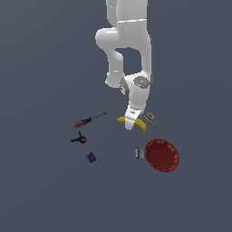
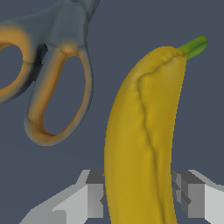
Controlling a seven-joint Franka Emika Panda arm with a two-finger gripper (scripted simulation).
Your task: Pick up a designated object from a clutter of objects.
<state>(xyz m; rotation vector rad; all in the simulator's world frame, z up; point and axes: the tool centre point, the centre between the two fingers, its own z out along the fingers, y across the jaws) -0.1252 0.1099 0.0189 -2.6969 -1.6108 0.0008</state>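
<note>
Banana point(image 2: 144, 131): on tabletop just beside scissors point(image 2: 52, 87), between the gripper point(image 1: 130, 125) jaws, which are closed on its sides. Reach and closing done; lift judged outstanding.

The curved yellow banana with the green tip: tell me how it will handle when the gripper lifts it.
The curved yellow banana looks smooth and rounded, so it may slip or twist between the gripper's flat fingers. Its long shape suggests it could tilt if held off-centre. The orange-handled scissors lie close beside it and might get nudged.
</note>
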